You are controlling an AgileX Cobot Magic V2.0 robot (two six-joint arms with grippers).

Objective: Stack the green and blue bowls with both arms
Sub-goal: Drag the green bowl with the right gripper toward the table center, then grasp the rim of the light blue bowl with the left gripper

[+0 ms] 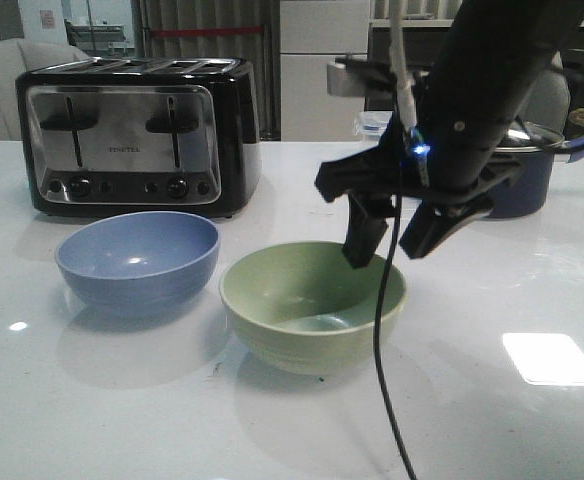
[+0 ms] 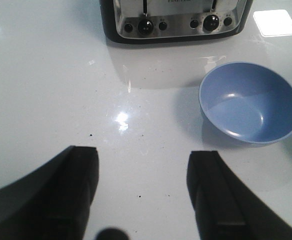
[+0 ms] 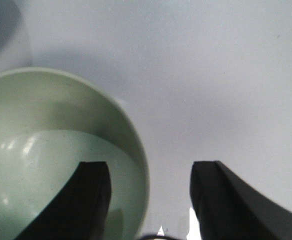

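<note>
1. Two bowls on white table: blue bowl left of green bowl, apart; right gripper spread, straddling green rim
2. Left gripper wide, empty; blue bowl near toaster
3. Right gripper gaping, one finger inside green bowl

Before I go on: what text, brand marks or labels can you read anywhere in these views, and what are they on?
Small brand word on the toaster front panel, centre: too blurred to read for certain.
Its top edge shows in the left wrist view, cut off, unreadable.
Green bowl, blue bowl, table: no text visible.
</note>
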